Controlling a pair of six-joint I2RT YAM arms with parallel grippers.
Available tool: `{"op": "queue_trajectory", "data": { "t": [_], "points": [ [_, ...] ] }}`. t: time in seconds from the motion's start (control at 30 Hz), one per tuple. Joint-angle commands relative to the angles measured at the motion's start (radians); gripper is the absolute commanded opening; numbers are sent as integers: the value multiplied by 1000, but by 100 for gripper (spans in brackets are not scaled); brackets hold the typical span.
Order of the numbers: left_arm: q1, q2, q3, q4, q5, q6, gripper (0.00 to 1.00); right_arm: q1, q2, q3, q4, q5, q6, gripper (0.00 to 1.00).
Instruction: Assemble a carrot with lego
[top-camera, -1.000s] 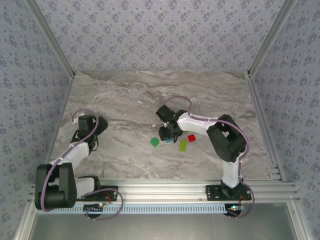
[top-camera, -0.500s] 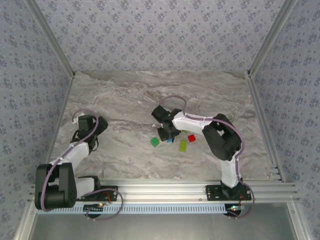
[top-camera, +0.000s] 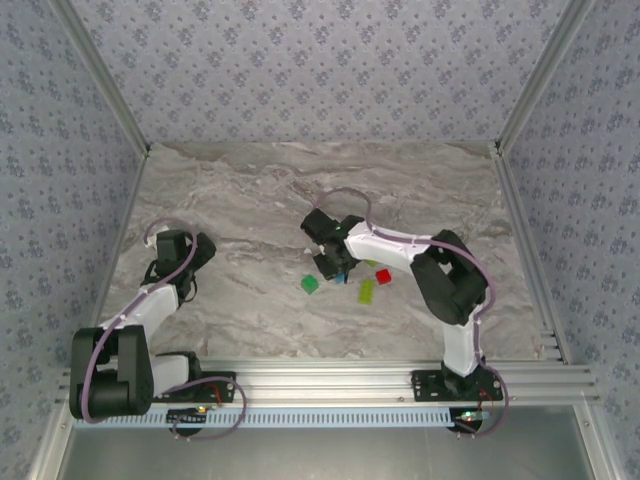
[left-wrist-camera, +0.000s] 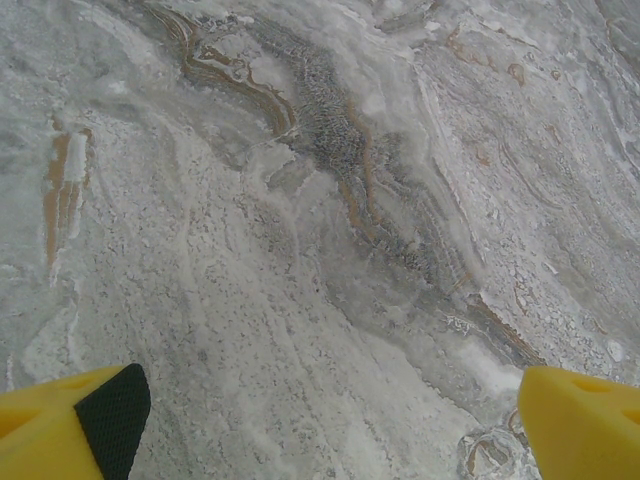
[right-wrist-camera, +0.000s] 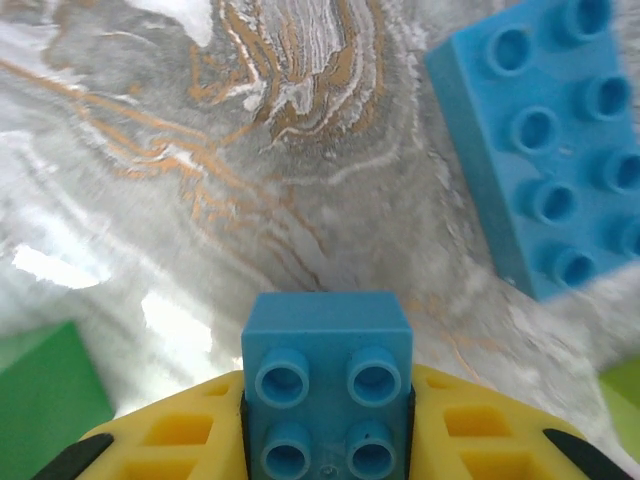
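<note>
The lego lies as loose bricks on the marble table (top-camera: 250, 200); the carrot is out of view. My right gripper (right-wrist-camera: 327, 405) (top-camera: 333, 262) is shut on a small blue four-stud brick (right-wrist-camera: 326, 345), its yellow fingers (right-wrist-camera: 480, 430) pressed against both sides. A longer blue brick (right-wrist-camera: 545, 150) (top-camera: 341, 279) lies flat just ahead to the right. A green brick (top-camera: 311, 285) (right-wrist-camera: 45, 385) sits to its left, and a lime brick (top-camera: 366, 291) and a red brick (top-camera: 383, 276) lie to its right. My left gripper (left-wrist-camera: 330, 440) (top-camera: 196, 254) hangs open over bare marble.
Aluminium rails (top-camera: 520, 230) border the table on both sides, and patterned walls (top-camera: 320, 70) stand behind them. The front rail (top-camera: 330, 380) carries both arm bases. Bare marble stretches between the two arms and towards the back.
My right gripper has shut on the small blue brick and its wrist has shifted slightly left. The left arm has not moved.
</note>
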Motion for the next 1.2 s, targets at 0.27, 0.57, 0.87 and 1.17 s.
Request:
{"op": "queue_trajectory", "data": {
  "t": [0.27, 0.57, 0.87, 1.17],
  "points": [
    [-14, 7, 17, 14, -32, -4, 96, 61, -83, 142, -202, -125, -94, 28],
    [-17, 17, 25, 10, -33, -1, 96, 104, 19, 210, -193, -146, -102, 27],
    [-17, 18, 26, 11, -33, -2, 96, 109, 90, 265, -208, -138, -130, 27],
    [-18, 16, 26, 10, -34, -1, 96, 113, 110, 256, -191, -155, -128, 27]
  ]
}}
